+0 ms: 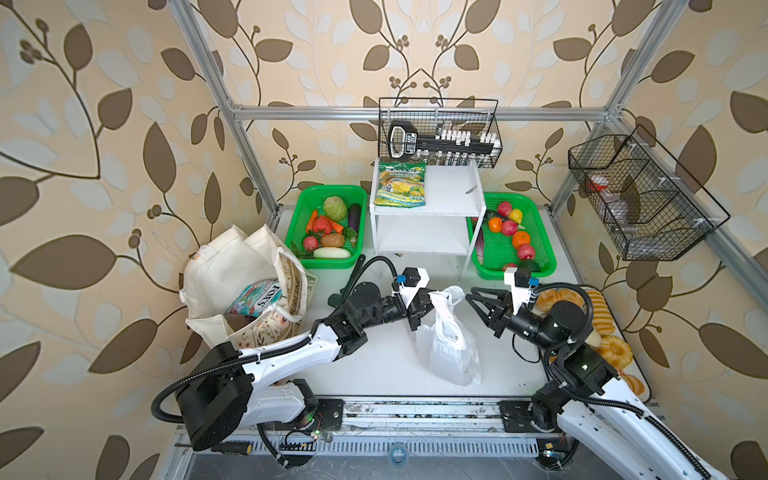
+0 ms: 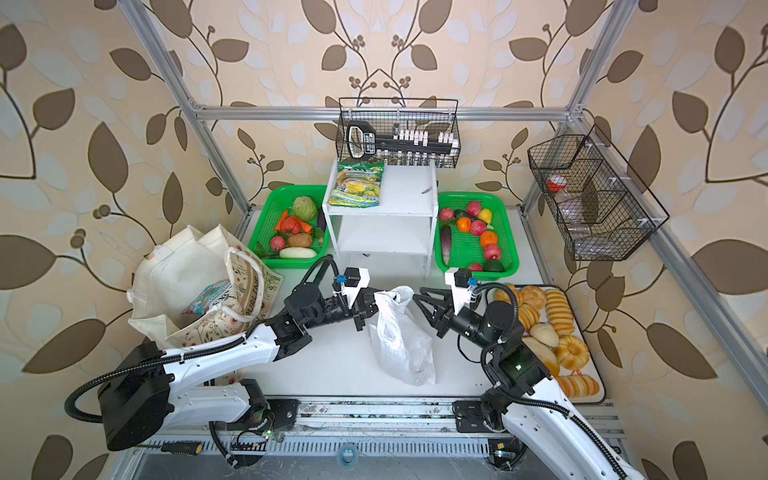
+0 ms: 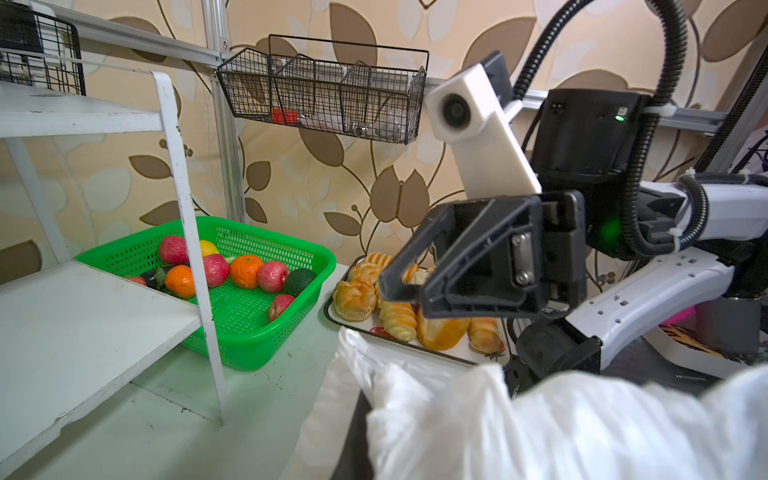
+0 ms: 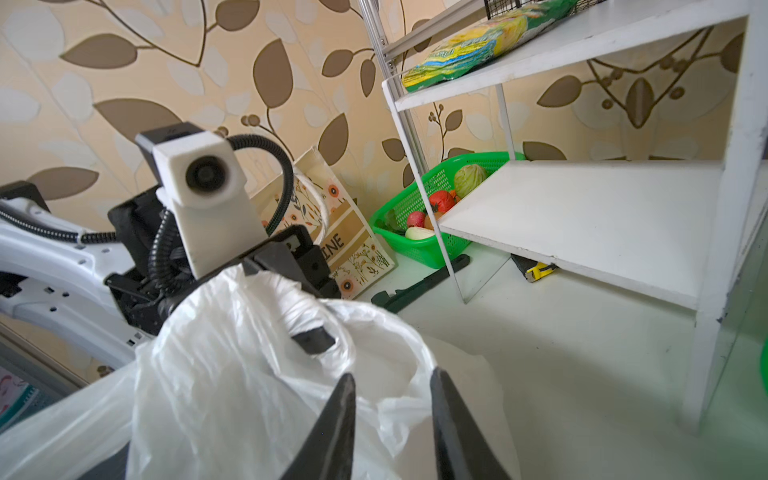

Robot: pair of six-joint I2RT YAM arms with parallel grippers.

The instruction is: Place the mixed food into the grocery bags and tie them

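Two bags show in both top views: the white plastic bag (image 1: 449, 353) (image 2: 399, 345) stands in front of the white shelf (image 1: 449, 195), and the canvas tote (image 1: 224, 266) sits to the shelf's front left with the FOX'S packet (image 1: 255, 299) inside. The left gripper (image 1: 422, 309) is clenched on the plastic bag's top; the right gripper (image 1: 471, 297) hangs just beside it, jaws parted, empty. From the left wrist, the right gripper (image 3: 405, 293) gapes with nothing between its fingers. From the right wrist, plastic bunches round the left gripper (image 4: 313, 338), and the bag shows between the right gripper's (image 4: 392, 399) spread fingers
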